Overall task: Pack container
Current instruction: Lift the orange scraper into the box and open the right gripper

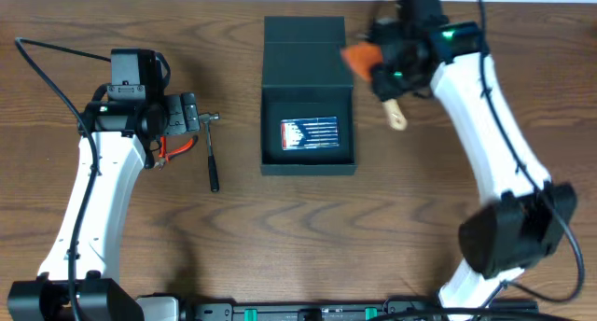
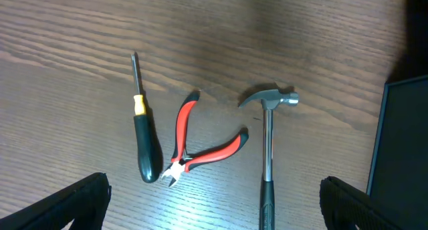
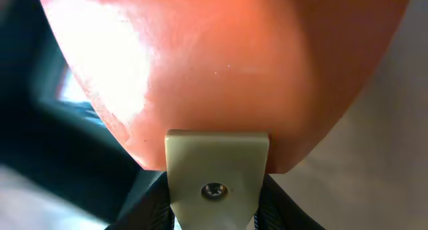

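Step in hand, my read: get the orange spatula [image 1: 360, 56] into the container [image 1: 268, 125]. The container sits centre of the overhead frame on the table [image 1: 233, 256]; its lid [image 1: 303, 46] is flapped open toward the top edge; a blue-and-white packet [image 1: 309, 132] lies flat inside.

The right end effector [image 1: 394, 67] is clamped on the spatula's cream handle, upper right of centre; the blade hangs over the lid's right edge; the handle tail points down-right, outside the box.

To do it well, I'd:
- carry the tool over the open cavity, not the lid;
- turn it so its length runs along the inside, or diagonal if it looks too long;
- lower it until it rests on the packet or the floor before letting go;
- keep clear of the walls and not nudge the lid.

The left end effector [image 2: 214, 210] is spread wide with nothing in it, over the tools at left of the overhead frame.

Views:
- **Left wrist:** only this view shows the screwdriver [image 2: 144, 140], which I can't find overhead; the pliers [image 2: 200, 146] and hammer [image 2: 267, 150] lie beside it, all apart; a strip of container wall sits at the right edge.
- **Right wrist:** the blade filling the frame and the riveted handle pinched between dark fingers [image 3: 152, 213]; it confirms the grip and shows the box, blurred, at the left.
- **Overhead:** this gives the box position, but the grip itself is blurred there.
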Robot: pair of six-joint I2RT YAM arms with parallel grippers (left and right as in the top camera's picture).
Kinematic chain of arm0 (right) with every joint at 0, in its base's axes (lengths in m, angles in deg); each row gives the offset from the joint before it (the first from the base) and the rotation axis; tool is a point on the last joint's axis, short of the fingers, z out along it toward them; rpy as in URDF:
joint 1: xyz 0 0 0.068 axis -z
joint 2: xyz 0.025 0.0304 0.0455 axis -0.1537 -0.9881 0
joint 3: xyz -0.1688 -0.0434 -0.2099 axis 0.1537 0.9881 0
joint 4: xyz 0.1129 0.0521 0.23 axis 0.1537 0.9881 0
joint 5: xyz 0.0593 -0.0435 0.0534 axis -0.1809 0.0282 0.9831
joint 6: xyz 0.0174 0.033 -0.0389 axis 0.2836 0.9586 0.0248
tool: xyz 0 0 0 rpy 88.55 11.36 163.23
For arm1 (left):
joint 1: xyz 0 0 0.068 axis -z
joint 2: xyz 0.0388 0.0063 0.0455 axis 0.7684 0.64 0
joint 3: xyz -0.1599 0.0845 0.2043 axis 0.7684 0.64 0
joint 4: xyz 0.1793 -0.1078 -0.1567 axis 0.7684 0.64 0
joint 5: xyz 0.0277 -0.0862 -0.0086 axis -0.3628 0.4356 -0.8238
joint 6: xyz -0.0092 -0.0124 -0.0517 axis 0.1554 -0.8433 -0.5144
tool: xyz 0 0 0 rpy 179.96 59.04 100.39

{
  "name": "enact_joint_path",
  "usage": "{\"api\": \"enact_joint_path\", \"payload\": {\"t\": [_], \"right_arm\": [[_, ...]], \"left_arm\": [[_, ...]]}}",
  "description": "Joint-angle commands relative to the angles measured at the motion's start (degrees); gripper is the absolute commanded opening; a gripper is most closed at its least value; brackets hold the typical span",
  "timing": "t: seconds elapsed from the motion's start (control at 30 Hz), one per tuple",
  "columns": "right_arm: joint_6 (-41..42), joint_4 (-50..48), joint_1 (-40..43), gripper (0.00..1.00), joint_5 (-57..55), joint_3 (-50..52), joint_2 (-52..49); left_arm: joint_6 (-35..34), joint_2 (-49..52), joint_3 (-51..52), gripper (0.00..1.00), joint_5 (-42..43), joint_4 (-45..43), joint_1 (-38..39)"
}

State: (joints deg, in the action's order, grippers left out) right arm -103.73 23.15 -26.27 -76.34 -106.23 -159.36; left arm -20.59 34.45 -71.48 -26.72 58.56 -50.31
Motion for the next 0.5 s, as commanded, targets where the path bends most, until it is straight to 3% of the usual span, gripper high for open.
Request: {"api": "enact_joint_path", "payload": {"t": [0.0,0.2,0.47], "right_arm": [[-16.0,0.4,-7.7,0.01,2.3,-1.2,1.2],[-46.6,-0.4,-15.5,0.01,1.9,1.3,-0.8],[-49.9,-8.9,-12.3,0.01,3.2,1.6,-6.5]], "left_arm": [[0.3,0.6,-0.7,0.98,-0.3,0.2,0.0],[0.3,0.6,-0.7,0.98,-0.3,0.2,0.0],[0.3,0.6,-0.7,0.98,-0.3,0.2,0.0]]}}
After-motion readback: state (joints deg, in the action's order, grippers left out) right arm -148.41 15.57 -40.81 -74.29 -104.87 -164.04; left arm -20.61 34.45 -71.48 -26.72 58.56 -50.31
